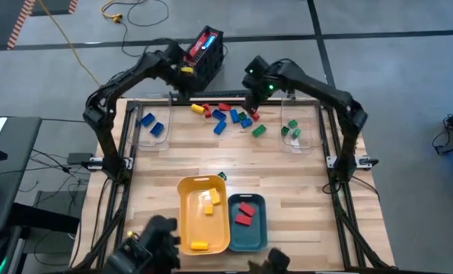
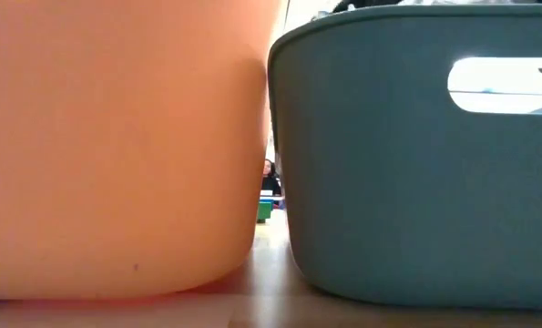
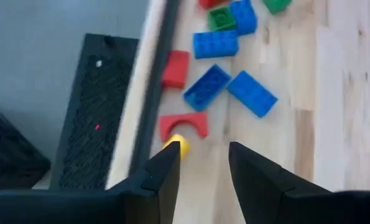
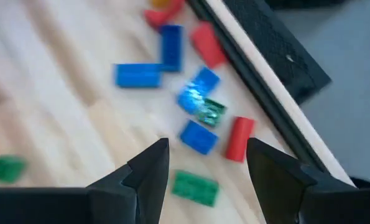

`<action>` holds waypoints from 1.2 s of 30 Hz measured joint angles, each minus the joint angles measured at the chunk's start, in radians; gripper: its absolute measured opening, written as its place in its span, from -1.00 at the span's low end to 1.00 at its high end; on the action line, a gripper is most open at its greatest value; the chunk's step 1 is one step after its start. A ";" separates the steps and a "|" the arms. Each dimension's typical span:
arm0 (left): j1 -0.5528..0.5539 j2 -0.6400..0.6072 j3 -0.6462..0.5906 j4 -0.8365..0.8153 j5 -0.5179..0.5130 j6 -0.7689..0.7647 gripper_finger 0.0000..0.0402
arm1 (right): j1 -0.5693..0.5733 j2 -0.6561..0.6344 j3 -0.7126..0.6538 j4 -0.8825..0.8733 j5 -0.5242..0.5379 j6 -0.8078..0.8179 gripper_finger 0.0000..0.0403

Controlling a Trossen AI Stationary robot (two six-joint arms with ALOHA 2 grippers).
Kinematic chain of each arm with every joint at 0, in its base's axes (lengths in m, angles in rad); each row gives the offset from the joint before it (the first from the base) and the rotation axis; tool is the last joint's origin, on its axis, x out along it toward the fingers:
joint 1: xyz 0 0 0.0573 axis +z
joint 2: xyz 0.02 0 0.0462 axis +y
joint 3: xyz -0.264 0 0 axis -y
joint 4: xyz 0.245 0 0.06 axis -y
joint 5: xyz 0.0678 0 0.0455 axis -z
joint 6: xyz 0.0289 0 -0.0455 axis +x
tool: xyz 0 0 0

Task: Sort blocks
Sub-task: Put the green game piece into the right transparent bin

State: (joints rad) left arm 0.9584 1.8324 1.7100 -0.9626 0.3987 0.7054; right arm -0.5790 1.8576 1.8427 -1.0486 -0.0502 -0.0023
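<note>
I judge sorting partly done: yellow tray (image 1: 186, 221) and teal tray (image 1: 259, 232) hold blocks; pile (image 1: 230, 117) remains; left gripper (image 3: 202, 163) and right gripper (image 4: 206, 163) hover empty, parted.

Left hand (image 3: 200, 165), right hand (image 4: 206, 162): both apparently open, empty, hovering.

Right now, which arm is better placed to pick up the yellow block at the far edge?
Probably the left: its open gripper is right beside the yellow block. The right gripper is over blue and green blocks.
</note>
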 joint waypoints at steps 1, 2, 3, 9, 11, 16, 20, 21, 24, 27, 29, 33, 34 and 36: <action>0.027 0.000 0.000 0.001 0.022 0.015 -0.41 | 0.020 -0.016 0.000 0.001 0.003 0.012 0.13; 0.047 0.001 0.000 0.003 0.036 0.030 -0.44 | 0.040 -0.030 -0.002 0.003 0.017 0.028 0.13; 0.063 0.003 0.000 0.011 0.046 0.039 -0.46 | 0.059 -0.042 -0.002 0.004 0.034 0.044 0.13; 0.118 0.007 0.000 0.167 0.008 0.144 -0.52 | 0.156 -0.074 -0.002 0.113 0.104 0.105 0.13; 0.118 0.008 0.000 0.170 0.009 0.280 -0.53 | 0.176 -0.065 -0.002 0.141 0.105 0.108 0.13; 0.074 0.053 0.002 0.121 -0.023 0.480 -0.53 | 0.198 -0.041 -0.004 0.176 0.106 0.135 0.13; 0.050 0.086 0.000 0.117 -0.024 0.505 -0.53 | 0.202 -0.039 -0.020 0.177 0.114 0.156 0.13; 0.047 0.085 0.001 0.104 -0.024 0.506 -0.53 | 0.202 -0.039 -0.020 0.186 0.113 0.160 0.13; 0.026 0.085 0.001 0.052 -0.023 0.511 -0.53 | 0.208 -0.040 -0.021 0.186 0.113 0.168 0.13; 0.004 0.093 0.001 0.002 -0.019 0.512 -0.53 | 0.212 -0.039 -0.025 0.208 0.125 0.167 0.13; -0.017 0.110 0.001 -0.014 -0.048 0.521 -0.53 | 0.218 -0.041 -0.047 0.258 0.158 0.160 0.13; -0.047 0.131 -0.001 -0.018 -0.139 0.546 -0.53 | 0.219 -0.043 -0.138 0.318 0.165 0.172 0.13; -0.049 0.130 -0.001 -0.019 -0.143 0.536 -0.53 | 0.219 -0.044 -0.173 0.340 0.165 0.180 0.13; -0.050 0.131 0.000 -0.020 -0.143 0.528 -0.53 | 0.219 -0.045 -0.237 0.384 0.165 0.201 0.13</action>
State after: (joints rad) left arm 0.9085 1.9633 1.7096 -0.9823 0.2559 1.2334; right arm -0.3597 1.8124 1.6054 -0.6651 0.1147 0.1985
